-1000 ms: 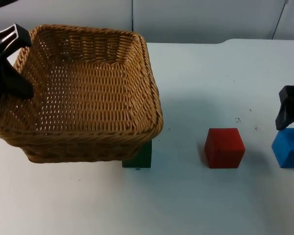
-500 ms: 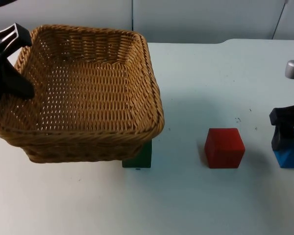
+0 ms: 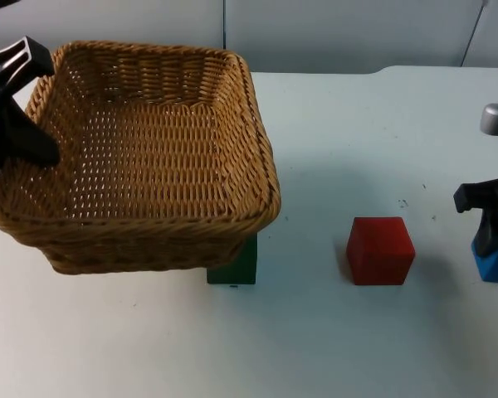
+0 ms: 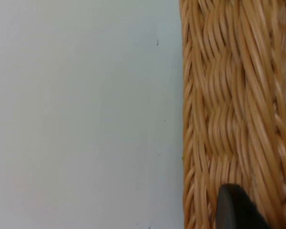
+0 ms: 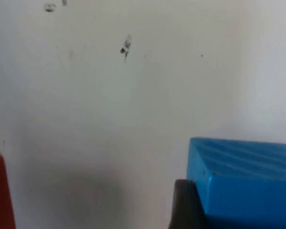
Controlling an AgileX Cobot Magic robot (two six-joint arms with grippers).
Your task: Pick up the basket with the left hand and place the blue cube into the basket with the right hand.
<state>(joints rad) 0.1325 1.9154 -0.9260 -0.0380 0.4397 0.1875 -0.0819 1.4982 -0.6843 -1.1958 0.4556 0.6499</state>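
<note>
The white bench (image 3: 382, 332) carried everything. The wicker basket (image 3: 141, 157) hung at the left, its left rim clamped in the left tool (image 3: 21, 124). The right tool (image 3: 494, 224) sat over the blue cube (image 3: 491, 265) at the right edge; its grip could not be told.

Basket (image 3: 141, 157) hides most of green cube (image 3: 236, 267); right gripper (image 3: 491, 217) covers blue cube (image 3: 491, 265), cut by frame edge.

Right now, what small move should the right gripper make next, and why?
Probably close on the blue cube: the right gripper sits low over it, a fingertip against its side, while the left gripper holds the basket raised.
</note>
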